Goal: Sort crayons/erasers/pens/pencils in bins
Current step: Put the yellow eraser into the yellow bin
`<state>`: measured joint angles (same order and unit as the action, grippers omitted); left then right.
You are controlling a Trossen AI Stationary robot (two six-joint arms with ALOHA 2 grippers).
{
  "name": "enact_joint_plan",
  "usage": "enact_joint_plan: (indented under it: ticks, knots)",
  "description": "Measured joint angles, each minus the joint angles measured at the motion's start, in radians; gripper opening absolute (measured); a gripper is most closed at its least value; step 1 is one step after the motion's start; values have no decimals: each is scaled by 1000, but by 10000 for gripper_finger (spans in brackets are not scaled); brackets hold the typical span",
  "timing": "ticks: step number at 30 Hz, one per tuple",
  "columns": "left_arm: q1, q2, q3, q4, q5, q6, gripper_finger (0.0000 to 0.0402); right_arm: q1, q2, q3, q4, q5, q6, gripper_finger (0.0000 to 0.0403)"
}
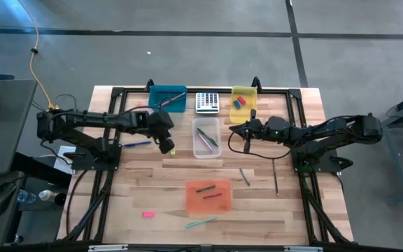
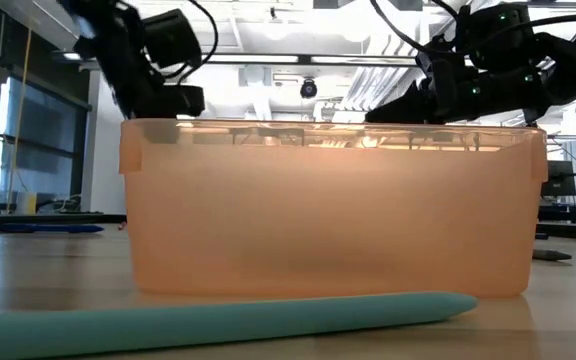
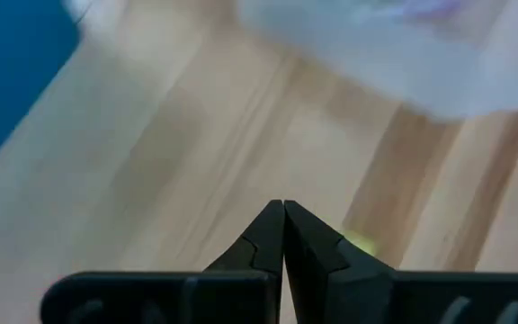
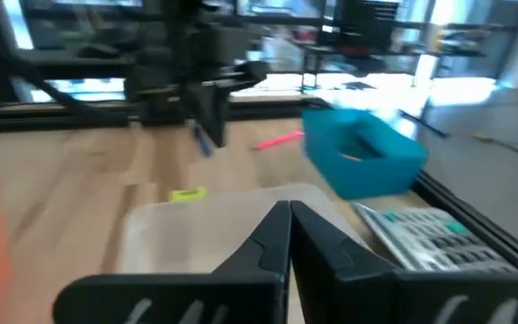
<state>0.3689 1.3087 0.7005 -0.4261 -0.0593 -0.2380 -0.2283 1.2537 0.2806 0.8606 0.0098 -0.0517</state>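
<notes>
From above, the left claw (image 1: 168, 145), pressed together and empty, hangs just over a small yellow-green eraser chunk (image 1: 173, 152) on the pale wooden surface (image 1: 138, 189), beside the clear plastic bin (image 1: 206, 137); it should spread before descending squarely. The right claw (image 1: 246, 137), also pressed together and empty, sits between the clear bin and the translucent yellow bin (image 1: 243, 104).

At table height, the orange bin (image 2: 333, 205) hides nearly everything behind it.

The left wrist view shows only a yellow-green sliver by its fingertips (image 3: 268, 236).

The right wrist view shows the eraser blurred.

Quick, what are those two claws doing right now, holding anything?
Left gripper: shut, empty, just above the table beside a small yellow-green eraser.
Right gripper: shut, empty, just right of the clear bin.
</notes>
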Motion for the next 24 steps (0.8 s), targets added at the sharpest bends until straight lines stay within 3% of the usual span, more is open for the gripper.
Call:
enact_joint_plan:
  ticks: [4, 8, 12, 17, 20, 24]
  knots:
    - [-23, -11, -66, 137, 43, -40, 0, -1, 0, 0, -17, 96, 18, 0]
    - [-69, -11, -63, 97, -62, -231, 11, 0, 0, 0, -19, 102, 11, 0]
    - [-149, -11, -62, 93, -98, -455, 43, -1, 0, 0, -19, 102, -2, 0]
    - [-275, 35, -62, 47, -292, -727, 88, -1, 0, 0, -20, 145, -36, 0]
    - [-322, 75, -62, 48, -381, -838, 113, -1, 0, 0, -26, 146, -53, 0]
    - [-353, 136, -62, 53, -414, -951, 142, -1, 0, 0, -40, 146, -54, 0]
